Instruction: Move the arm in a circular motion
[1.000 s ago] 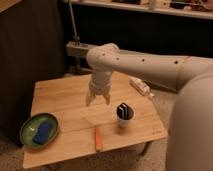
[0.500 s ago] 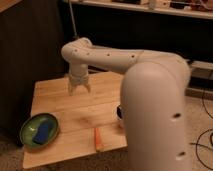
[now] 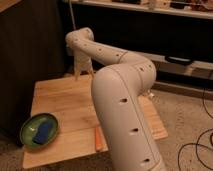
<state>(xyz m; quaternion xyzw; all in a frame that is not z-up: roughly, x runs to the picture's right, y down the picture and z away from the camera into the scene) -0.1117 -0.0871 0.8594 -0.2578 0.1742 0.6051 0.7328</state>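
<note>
The cream-white arm (image 3: pixel 125 95) of thick tubular segments with small dark holes fills the middle and right of the camera view. It rises from the bottom, bends at a rounded joint and reaches back and left over the wooden table (image 3: pixel 60 100). Its small pronged gripper (image 3: pixel 83 74) hangs pointing down over the table's far edge, near the middle of that edge. It holds nothing that I can see.
A green bowl (image 3: pixel 39 131) with a blue object (image 3: pixel 42 132) inside sits at the table's front left. An orange carrot-like stick (image 3: pixel 99 139) lies near the front edge, partly behind the arm. Dark shelving (image 3: pixel 150 30) stands behind, and cables (image 3: pixel 197 150) lie on the floor at right.
The gripper has swung from the table's middle to the far back edge. The arm's big segment has come closer and now hides the white cup seen earlier.
</note>
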